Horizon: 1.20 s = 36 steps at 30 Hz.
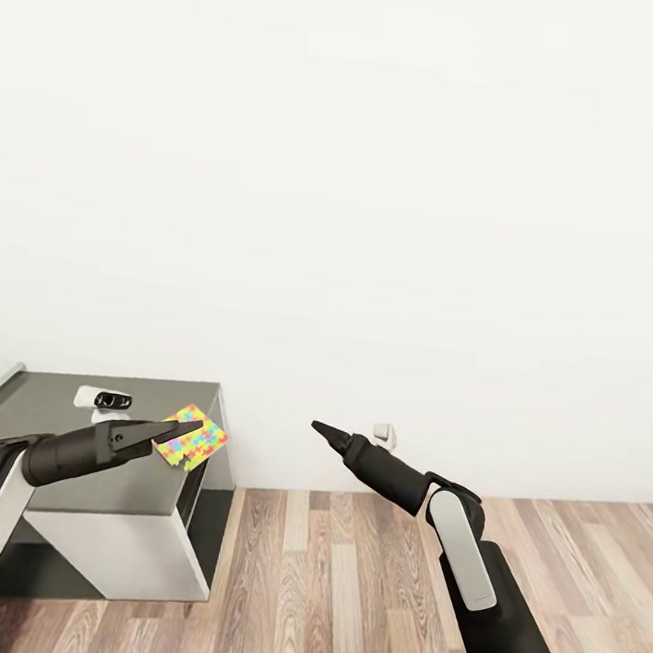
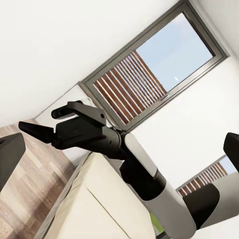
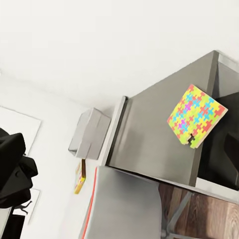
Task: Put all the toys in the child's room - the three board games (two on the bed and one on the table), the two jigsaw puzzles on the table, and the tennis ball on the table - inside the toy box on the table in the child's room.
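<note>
Left pincer (image 1: 179, 434) open, empty; puzzle (image 1: 194, 438) on table (image 1: 67, 402) corner | right pincer (image 1: 321, 430) open, empty | box (image 3: 88, 132) beyond (puzzle undelivered; other toys unseen)

The head camera looks forward and down at a white wall (image 1: 383, 172), with the counter (image 1: 76, 411) low beside the left fingers. The right wrist camera faces that counter (image 3: 149, 134) closely; the left wrist camera faces a window (image 2: 149, 74).
</note>
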### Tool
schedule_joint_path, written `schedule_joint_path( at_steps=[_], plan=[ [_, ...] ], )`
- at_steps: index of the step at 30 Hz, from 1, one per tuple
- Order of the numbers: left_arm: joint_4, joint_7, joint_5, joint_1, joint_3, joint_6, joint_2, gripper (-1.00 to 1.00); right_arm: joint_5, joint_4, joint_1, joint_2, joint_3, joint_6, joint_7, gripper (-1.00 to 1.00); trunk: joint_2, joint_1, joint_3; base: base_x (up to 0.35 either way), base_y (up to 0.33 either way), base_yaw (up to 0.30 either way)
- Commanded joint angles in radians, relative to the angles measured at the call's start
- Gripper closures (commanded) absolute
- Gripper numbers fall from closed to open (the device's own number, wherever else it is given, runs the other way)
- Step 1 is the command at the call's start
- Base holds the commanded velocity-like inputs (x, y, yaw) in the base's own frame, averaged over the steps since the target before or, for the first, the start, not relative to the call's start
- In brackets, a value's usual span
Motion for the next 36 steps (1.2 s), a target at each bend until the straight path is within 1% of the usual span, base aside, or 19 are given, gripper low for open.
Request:
schedule_joint_path(
  at_steps=[1, 7, 17, 23, 29, 33, 35, 36],
  plan=[
    [0.000, -0.002, 0.002, -0.001, 0.000, 0.011, 0.000, -1.00, 0.001, 0.000, -0.001, 0.000, -0.001, 0.003, 0.003, -1.00, -0.002, 0.001, 0.000, 0.000, 0.000, 0.000],
    [0.000, -0.003, 0.002, -0.001, -0.001, 0.011, 0.000, -1.00, 0.006, 0.001, -0.001, 0.005, 0.003, -0.016, 0.003, -1.00, -0.002, 0.001, 0.010, 0.000, 0.000, 0.000],
    [-0.002, -0.002, 0.002, -0.001, -0.001, 0.010, -0.001, -1.00, 0.007, 0.003, 0.007, 0.008, 0.003, -0.023, 0.002, -1.00, -0.002, 0.001, 0.026, 0.000, 0.000, 0.000],
    [0.000, 0.000, -0.004, -0.001, 0.000, 0.010, -0.001, -1.00, 0.006, 0.005, 0.016, 0.001, 0.002, -0.022, 0.002, -1.00, -0.002, 0.001, 0.036, 0.000, 0.000, 0.000],
    [0.007, 0.004, -0.008, -0.001, 0.005, 0.011, 0.006, -1.00, 0.005, 0.011, 0.024, -0.003, -0.004, -0.019, 0.002, -1.00, -0.002, 0.001, 0.046, 0.000, 0.000, 0.000],
    [0.016, 0.013, -0.022, 0.002, 0.005, 0.012, 0.008, -1.00, 0.003, 0.013, 0.025, -0.006, -0.005, -0.016, 0.001, -1.00, -0.002, 0.001, 0.053, 0.000, 0.000, 0.000],
    [0.031, 0.018, -0.052, 0.014, 0.005, 0.012, 0.008, -1.00, 0.000, 0.013, 0.025, -0.015, -0.006, -0.016, 0.002, -1.00, -0.002, 0.001, 0.056, 0.000, 0.000, 0.000],
    [0.033, 0.019, -0.059, 0.016, 0.005, 0.012, 0.008, -1.00, -0.001, 0.013, 0.025, -0.018, -0.006, -0.016, 0.002, -1.00, -0.002, 0.001, 0.058, 0.000, 0.000, 0.000]
  ],
)
